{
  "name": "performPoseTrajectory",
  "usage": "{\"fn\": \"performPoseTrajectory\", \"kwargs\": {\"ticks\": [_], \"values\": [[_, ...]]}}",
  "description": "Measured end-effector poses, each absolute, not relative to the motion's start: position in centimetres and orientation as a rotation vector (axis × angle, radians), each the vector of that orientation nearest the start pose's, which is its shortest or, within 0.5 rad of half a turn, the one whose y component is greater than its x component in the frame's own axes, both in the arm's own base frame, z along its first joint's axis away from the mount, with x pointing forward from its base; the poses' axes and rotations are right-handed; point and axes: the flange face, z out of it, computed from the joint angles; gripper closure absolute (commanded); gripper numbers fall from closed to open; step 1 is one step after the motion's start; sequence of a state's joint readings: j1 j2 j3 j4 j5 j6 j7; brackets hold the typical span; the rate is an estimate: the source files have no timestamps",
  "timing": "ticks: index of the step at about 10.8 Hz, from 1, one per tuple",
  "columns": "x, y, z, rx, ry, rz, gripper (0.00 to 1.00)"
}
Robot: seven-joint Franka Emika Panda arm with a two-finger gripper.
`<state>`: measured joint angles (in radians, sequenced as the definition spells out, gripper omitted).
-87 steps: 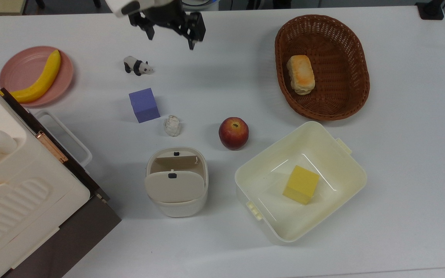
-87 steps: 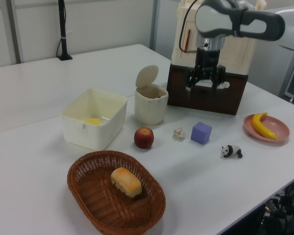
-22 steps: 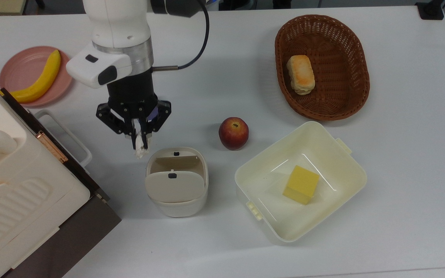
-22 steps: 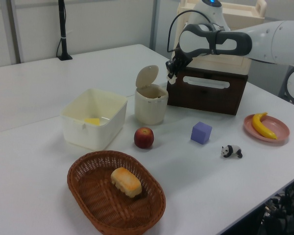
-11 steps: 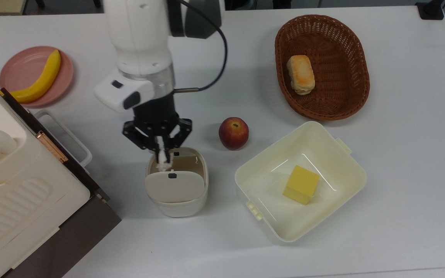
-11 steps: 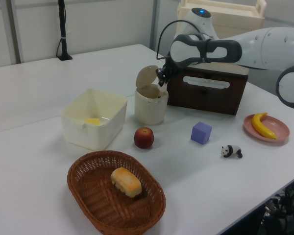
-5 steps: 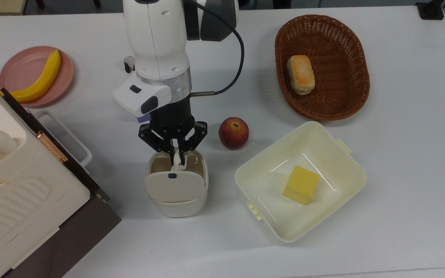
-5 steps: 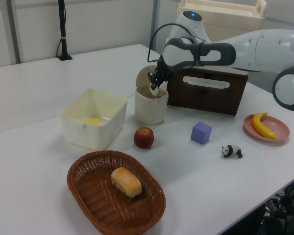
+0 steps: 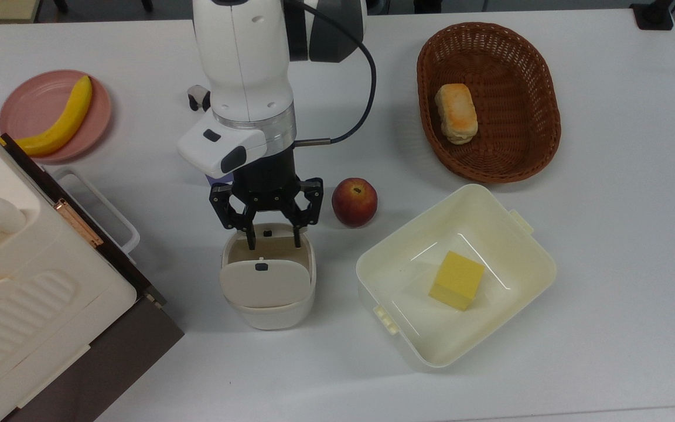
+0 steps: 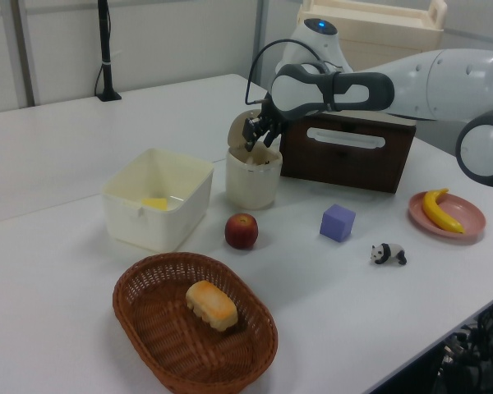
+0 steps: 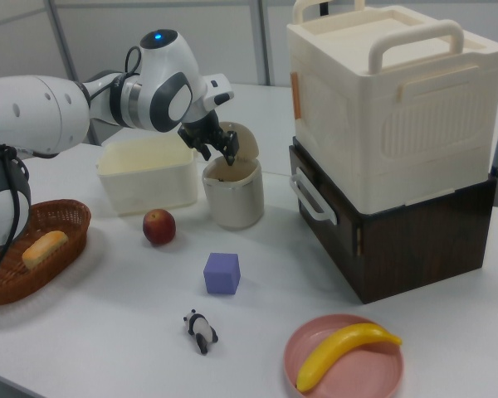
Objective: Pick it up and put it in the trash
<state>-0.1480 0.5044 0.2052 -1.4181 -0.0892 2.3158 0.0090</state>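
The end effector [image 9: 272, 240] is hovering, fingers apart and empty, over the trash [image 9: 267, 305]; I'd be lifting straight up, avoiding its flap.

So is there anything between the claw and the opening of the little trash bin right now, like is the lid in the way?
Nothing visible blocks it. The claw is open right over the trash bin opening. The flap lid is tipped up on the far side from the arm, leaving the opening clear. No paper shows between the fingers.
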Motion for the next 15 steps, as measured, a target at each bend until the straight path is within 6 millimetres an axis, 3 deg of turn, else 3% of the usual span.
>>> {"fn": "performPoseTrajectory", "kwargs": {"ticks": [4,6,7,11,13,15], "values": [[73.6,1.0,46.3,-3.052,-0.078,-0.645,0.0],[73.0,0.2,49.0,-3.066,-0.062,-0.68,0.0],[71.9,-0.1,50.4,-3.093,-0.057,-0.604,0.0],[61.9,-0.3,59.4,-3.2,-0.024,-0.105,0.0],[58.4,-1.2,61.8,-3.217,0.025,-0.013,0.0],[56.3,-3.1,62.9,-3.222,0.094,0.049,0.0]]}}
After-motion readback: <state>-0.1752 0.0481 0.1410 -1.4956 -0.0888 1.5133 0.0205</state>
